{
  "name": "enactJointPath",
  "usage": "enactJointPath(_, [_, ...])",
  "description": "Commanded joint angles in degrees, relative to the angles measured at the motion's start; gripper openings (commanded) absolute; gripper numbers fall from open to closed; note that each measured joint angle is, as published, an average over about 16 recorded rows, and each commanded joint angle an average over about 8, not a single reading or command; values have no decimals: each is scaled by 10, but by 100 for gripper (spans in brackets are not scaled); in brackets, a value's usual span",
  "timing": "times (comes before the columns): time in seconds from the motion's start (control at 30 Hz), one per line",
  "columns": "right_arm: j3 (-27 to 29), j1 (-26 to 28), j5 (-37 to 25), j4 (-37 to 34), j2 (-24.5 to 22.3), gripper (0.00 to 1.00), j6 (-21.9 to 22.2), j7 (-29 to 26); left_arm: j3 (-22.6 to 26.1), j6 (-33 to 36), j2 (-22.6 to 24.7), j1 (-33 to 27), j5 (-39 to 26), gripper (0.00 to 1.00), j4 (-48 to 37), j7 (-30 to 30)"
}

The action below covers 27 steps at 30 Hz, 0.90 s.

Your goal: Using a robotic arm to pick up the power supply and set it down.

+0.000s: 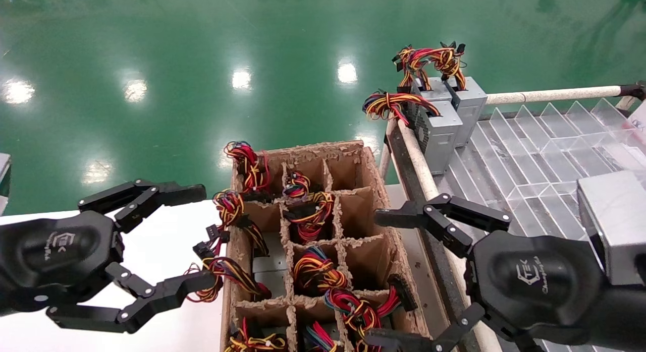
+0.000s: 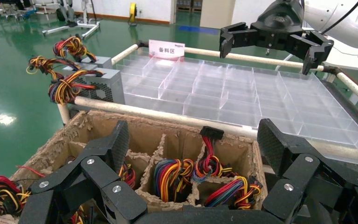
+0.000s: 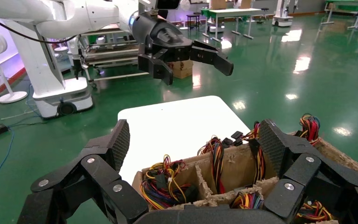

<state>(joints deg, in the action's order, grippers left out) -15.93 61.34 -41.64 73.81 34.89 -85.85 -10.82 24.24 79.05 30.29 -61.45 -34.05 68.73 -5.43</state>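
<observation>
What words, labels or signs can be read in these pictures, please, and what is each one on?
"备料区": red and white sign at the far rail of the clear tray.
"TEK": white logo on the back of the right gripper; the script line beside it is too blurred to read.
Logo on the left gripper: same style, too blurred to read.
Nothing readable on the cardboard box or the power supplies.

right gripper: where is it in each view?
Head: right gripper at right, beside the box.
Left wrist: gripper far off, over the clear tray.
Right wrist: gripper close up, fingers framing the box.
Shared landmark: the box.
</observation>
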Motion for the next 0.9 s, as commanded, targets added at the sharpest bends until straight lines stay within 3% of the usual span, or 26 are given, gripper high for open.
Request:
enactJointPath(0.03, [0,0,-1,-1,0,100,0,0,0,0,0,0,0,100,0,0])
enactJointPath(0.9, [-1,2,-2,-3,2,100,2,1,0,0,0,0,0,100,0,0])
